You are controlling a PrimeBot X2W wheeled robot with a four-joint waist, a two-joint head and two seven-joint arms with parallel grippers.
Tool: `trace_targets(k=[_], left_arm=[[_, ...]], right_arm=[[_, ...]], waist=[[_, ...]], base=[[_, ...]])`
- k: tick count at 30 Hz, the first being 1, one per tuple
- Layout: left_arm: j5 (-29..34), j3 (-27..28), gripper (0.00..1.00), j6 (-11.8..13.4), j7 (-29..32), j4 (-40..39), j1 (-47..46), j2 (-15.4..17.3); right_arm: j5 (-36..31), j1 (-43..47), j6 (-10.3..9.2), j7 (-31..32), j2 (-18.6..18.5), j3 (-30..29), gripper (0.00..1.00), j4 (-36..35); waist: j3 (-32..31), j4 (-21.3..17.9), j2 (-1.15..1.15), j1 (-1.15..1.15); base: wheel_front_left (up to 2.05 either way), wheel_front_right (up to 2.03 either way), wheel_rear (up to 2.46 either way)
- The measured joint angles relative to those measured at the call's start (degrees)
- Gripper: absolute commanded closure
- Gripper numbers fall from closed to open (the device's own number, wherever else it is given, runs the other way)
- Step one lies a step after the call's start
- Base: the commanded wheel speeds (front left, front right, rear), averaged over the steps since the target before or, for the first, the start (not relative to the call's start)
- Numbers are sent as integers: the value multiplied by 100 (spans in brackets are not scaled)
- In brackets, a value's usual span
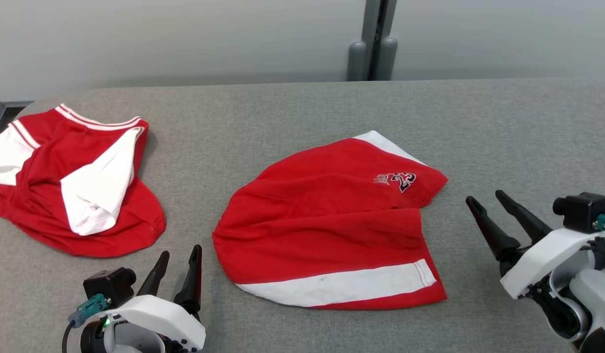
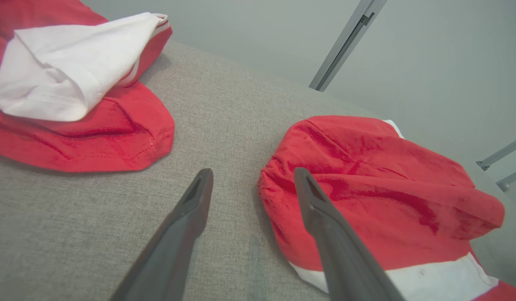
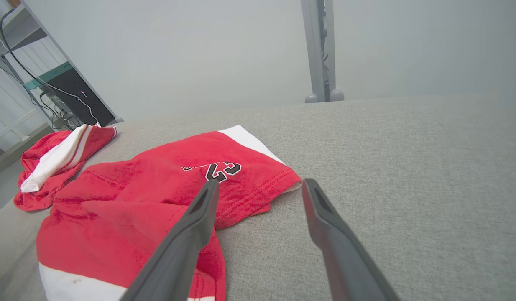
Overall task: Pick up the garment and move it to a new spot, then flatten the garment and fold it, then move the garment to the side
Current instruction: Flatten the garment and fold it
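The garment (image 1: 332, 220), red shorts with a white side stripe and a "23" logo, lies loosely folded in the middle of the grey table (image 1: 292, 113). My left gripper (image 1: 181, 250) hovers open and empty just off its left edge. In the left wrist view that gripper (image 2: 253, 171) points past the garment (image 2: 379, 188), whose rounded red edge lies under the right finger. My right gripper (image 1: 484, 196) stands open and empty just right of the logo corner. From the right wrist, this gripper (image 3: 261, 182) frames the hem of the garment (image 3: 157, 188).
A second red-and-white garment (image 1: 77, 181) lies crumpled at the table's left end, also in the left wrist view (image 2: 74, 92) and right wrist view (image 3: 57, 163). A grey post (image 1: 373, 44) rises behind the far edge. Bare table spreads to the right.
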Motion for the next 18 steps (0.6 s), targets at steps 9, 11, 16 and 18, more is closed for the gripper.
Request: trace_targets(k=[9,11,16,18], left_arm=[[-34,-20,0,-4,-10,-1,27,-21],[-34,-41,0,-4,1,22,43,-19],[-33,-114,0,-9,80,89,94,-13],[-35,-247,0,-38,264,138,97,-15]], right_arm=[[-599,687,0,-4,197,-535,0,-512],[-656,836,0,-4,256,-523,0,-556],[-672,995,0,-4,322,-330,0,-558],[-572,1003,0,27,370,-183,0,-510]], waist=[[-172,-242,0,0],[-190,-259,0,0],[-192,-263,0,0],[-187,-242,0,0]], base=[[0,0,0],[0,0,0],[0,0,0],[0,0,0]])
